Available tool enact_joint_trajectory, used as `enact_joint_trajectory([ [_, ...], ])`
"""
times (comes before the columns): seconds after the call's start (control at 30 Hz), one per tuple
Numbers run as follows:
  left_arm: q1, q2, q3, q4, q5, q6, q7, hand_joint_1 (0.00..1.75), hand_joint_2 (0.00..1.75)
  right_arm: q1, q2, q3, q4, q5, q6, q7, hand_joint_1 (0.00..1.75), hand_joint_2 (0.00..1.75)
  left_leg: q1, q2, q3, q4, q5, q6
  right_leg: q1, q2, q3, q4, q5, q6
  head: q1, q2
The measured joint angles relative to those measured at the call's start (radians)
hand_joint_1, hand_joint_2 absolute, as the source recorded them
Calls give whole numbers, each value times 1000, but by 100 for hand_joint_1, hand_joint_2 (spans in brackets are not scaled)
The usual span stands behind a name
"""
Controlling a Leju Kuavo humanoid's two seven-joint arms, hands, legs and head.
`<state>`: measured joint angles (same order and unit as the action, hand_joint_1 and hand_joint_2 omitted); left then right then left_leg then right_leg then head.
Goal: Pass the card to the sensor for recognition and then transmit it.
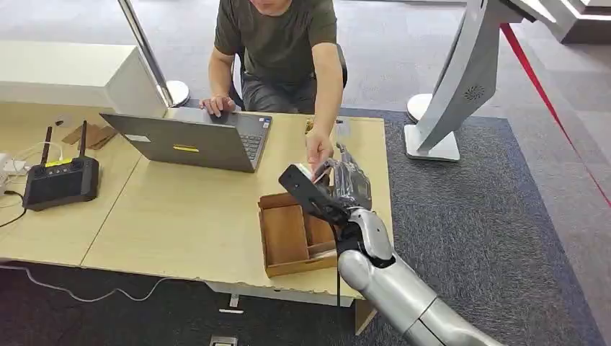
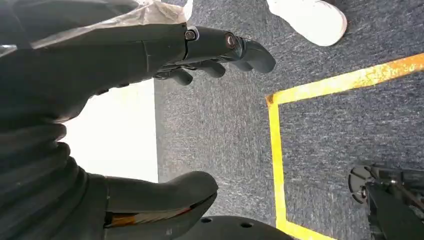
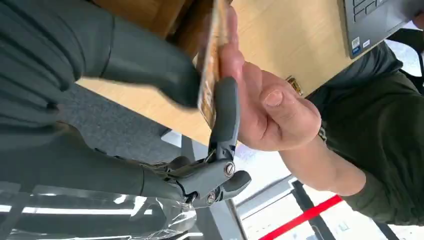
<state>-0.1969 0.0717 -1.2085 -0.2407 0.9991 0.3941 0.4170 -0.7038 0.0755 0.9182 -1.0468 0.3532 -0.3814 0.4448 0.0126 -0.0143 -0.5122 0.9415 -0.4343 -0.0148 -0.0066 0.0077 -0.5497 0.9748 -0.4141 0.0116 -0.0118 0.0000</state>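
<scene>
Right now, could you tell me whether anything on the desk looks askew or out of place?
Nothing alarming. The cardboard tray sits near the desk's front edge, and scraps of cardboard lie loose behind the laptop.

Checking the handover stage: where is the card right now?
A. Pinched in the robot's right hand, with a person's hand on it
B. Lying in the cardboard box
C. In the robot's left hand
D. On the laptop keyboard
A: the right hand pinches the card while the person's hand touches it.
</scene>
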Motion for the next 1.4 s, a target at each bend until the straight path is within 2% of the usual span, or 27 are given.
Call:
enact_joint_trajectory([
  [0.23, -1, -4, -4, 0, -3, 0, 0, 0, 175, 3, -2, -3, 5, 21, -74, -16, 0, 175, 0, 0, 0, 0, 0, 0, 0, 0, 0, 0, 0, 0, 0, 0],
  [0.27, -1, -4, -4, 0, -3, 0, 0, 0, 175, 4, -3, -3, 5, 21, -78, -17, 0, 0, 0, 0, 0, 0, 0, 0, 0, 0, 0, 0, 0, 0, 0, 0],
  [0.4, -1, -5, -6, 0, -5, 0, 0, 0, 175, 16, -8, -17, 5, -3, -132, -43, 0, 0, 0, 0, 0, 0, 0, 0, 0, 0, 0, 0, 0, 0, 0, 0],
  [0.5, -1, -5, -6, 0, -6, 0, 0, 0, 175, 32, -17, -41, 3, -68, -189, -113, 0, 0, 0, 0, 1, 0, 0, 0, 0, 0, 0, 0, 0, 0, 0, 0],
  [0.53, -1, -5, -6, 0, -7, -2, 0, 0, 175, 42, -21, -52, 1, -115, -217, -154, 0, 175, 0, 0, 0, 0, 0, 0, 0, 0, 0, 0, 0, 0, 0, 0],
  [0.57, -1, -5, -7, 0, -10, -2, 1, 0, 175, 55, -26, -68, -5, -172, -249, -201, 0, 175, 0, 0, 1, 0, 0, 0, 0, 0, 0, 0, 0, 0, 0, 0],
  [0.63, -1, -6, -8, 0, -19, -3, 11, 0, 175, 105, -30, -134, -22, -307, -299, -341, 0, 175, 0, 0, 1, 0, 0, 0, 0, 0, 0, 0, 0, 0, 0, 0],
  [0.7, -2, -7, -8, 0, -24, -2, 20, 0, 175, 165, -27, -254, -41, -425, -308, -483, 0, 175, 0, -1, 0, 0, 0, 0, 0, 0, 0, 0, 0, 0, 0, 0],
  [0.77, -2, -7, -10, 0, -24, 4, 21, 0, 175, 215, -18, -388, -55, -522, -308, -587, 0, 175, 0, -1, 0, 0, 0, 0, 0, 0, 0, -1, 0, 0, 0, 0],
  [0.87, 1, -7, -11, 0, -19, 19, 12, 0, 175, 279, 9, -626, -71, -545, -308, -738, 0, 175, -1, -1, 0, 0, 0, 0, -1, 0, 0, -1, 0, 0, 0, 0],
  [1.0, 12, -7, -11, 0, -9, 27, -5, 0, 175, 352, 35, -914, -73, -572, -307, -785, 0, 175, 0, -1, 0, 0, -1, 1, -1, -1, 1, -1, 0, 1, 1, 0],
  [1.07, 17, -7, -11, 0, -8, 30, -6, 0, 175, 379, 49, -1008, -72, -576, -307, -795, 0, 175, -1, 1, -1, 0, -1, 0, -1, 1, -1, -1, 0, 0, 0, 0],
  [1.13, 16, -7, -11, 0, -1, 38, -10, 0, 175, 386, 67, -1090, -67, -561, -307, -776, 0, 175, -1, 4, 0, 0, -1, 0, -1, 3, -2, -1, 0, 0, 0, 0],
  [1.2, 17, -7, -10, 0, 15, 46, -28, 0, 175, 388, 73, -1199, -34, -606, -307, -751, 0, 175, 0, 5, 1, 0, -1, 1, 0, 3, -1, -1, -1, 0, 0, 0],
  [1.23, 22, -7, -8, 0, 22, 51, -41, 0, 175, 396, 71, -1250, -1, -643, -307, -764, 0, 175, 0, 4, 1, 0, -2, 1, 0, 2, -1, -1, -1, 0, 1, 0],
  [1.4, 55, -6, 4, 1, 54, 90, -95, 0, 175, 446, 9, -1438, 238, -761, -286, -963, 0, 175, 0, 4, 0, 0, -3, 1, 0, 2, -1, -1, -1, 0, 0, 0],
])
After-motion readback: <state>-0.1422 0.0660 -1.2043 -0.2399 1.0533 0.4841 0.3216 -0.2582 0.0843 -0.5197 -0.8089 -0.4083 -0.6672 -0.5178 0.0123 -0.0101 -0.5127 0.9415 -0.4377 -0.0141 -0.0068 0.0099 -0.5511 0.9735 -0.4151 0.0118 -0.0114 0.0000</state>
